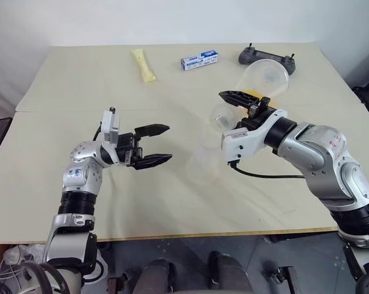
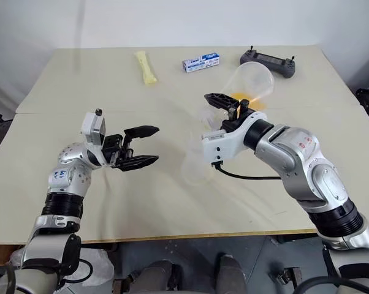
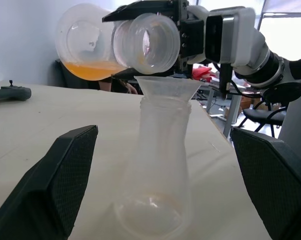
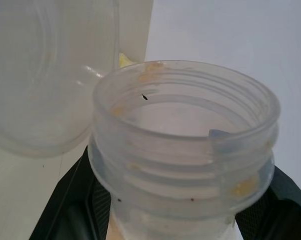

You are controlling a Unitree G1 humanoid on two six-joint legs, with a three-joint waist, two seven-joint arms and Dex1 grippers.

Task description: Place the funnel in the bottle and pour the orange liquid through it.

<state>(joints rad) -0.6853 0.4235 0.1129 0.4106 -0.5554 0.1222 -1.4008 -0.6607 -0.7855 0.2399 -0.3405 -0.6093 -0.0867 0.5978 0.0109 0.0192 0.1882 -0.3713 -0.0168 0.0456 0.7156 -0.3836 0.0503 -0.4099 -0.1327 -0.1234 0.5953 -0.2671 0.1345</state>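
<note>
R claw point(image 3: 143, 42): clamped on threaded neck of wide-mouthed clear plastic beaker point(image 3: 85, 35), beaker tipped on its side, mouth just above the funnel.
L claw point(image 1: 166, 143): wide open, holding nothing, jaws pointed toward the bottle but short of it.
Funnel: small clear plastic cone funnel point(image 3: 168, 87), seated in the bottle's neck.
Bottle: clear flask-shaped plastic bottle point(image 3: 158, 165), upright on pale beige table point(image 1: 80, 79), near-empty as far as I can tell.
Orange liquid: translucent yellow-orange liquid point(image 3: 93, 70), shallow pool along low side of the beaker, not yet at the lip.
Risk 1: beaker mouth about as wide as the funnel; tip too fast, and the liquid prob. surges over the funnel rim onto the table.
Risk 2: bottle light and unsupported; if the beaker lip knocks the funnel, both could topple, since L claw isn't steadying it.
Risk 3: mouth a bit off-centre and the stream misses the cone.
Risk 4: narrow stem may back up and overflow.
Count, task items: funnel x1, bottle x1, beaker x1, claws x2.
Count, far edge of table: pale yellow soft packet point(image 1: 143, 64) x1, blue-and-white small box point(image 1: 199, 59) x1, grey handheld controller point(image 1: 265, 58) x1.
</note>
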